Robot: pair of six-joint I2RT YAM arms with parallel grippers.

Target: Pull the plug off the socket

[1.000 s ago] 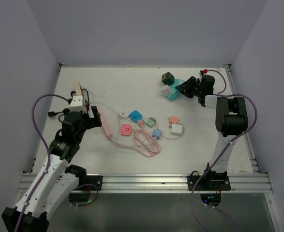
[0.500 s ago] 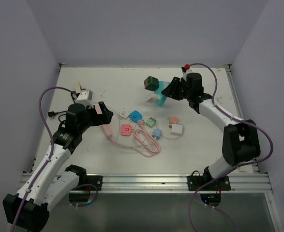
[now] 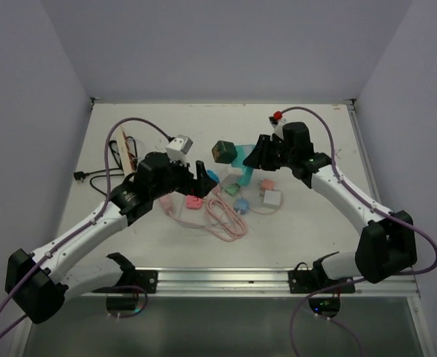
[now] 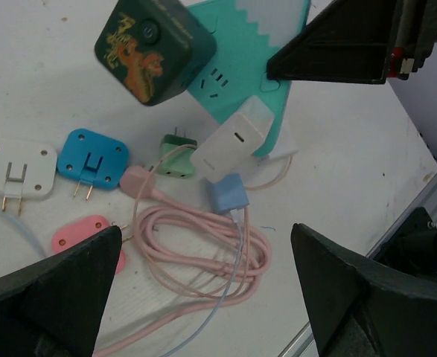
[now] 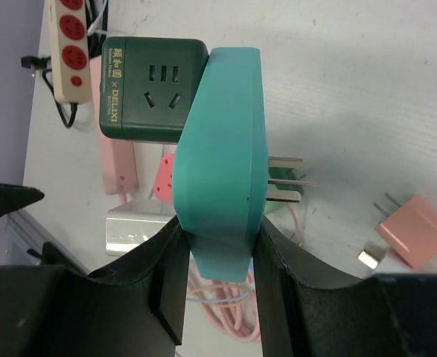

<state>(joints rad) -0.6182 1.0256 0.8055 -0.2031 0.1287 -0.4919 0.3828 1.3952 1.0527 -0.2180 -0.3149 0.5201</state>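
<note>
The teal socket (image 3: 242,158), a flat adapter with its own metal prongs (image 5: 286,180) projecting from one face, is held tilted over the middle of the table (image 3: 315,223), with the loose plugs lying under it. A dark green cube plug (image 3: 223,152) is seated in the socket's end away from the right arm, and a white charger (image 3: 237,175) is plugged into the same face nearer the grip; both appear in the left wrist view as the cube (image 4: 155,48) and the charger (image 4: 231,145) standing out from the teal face (image 4: 237,82). The right gripper (image 3: 262,153) is clamped on the socket's broad faces, its fingers (image 5: 166,290) pressing the teal body from either side. The left gripper (image 3: 193,174) hovers just beside the socket on the cube's side, jaws spread wide with nothing between the fingers (image 4: 54,297). Below lie a blue plug (image 4: 93,158), a white plug (image 4: 17,171), a small green plug (image 4: 175,158), a light blue connector (image 4: 227,197), a pink plug (image 4: 91,232) and a coiled pink cable (image 4: 196,249). A pink adapter (image 3: 267,184) and a white adapter (image 3: 272,198) rest near the right arm. A beige power strip (image 5: 73,52) and a pink power strip (image 5: 117,167) lie toward the table's left side.
</note>
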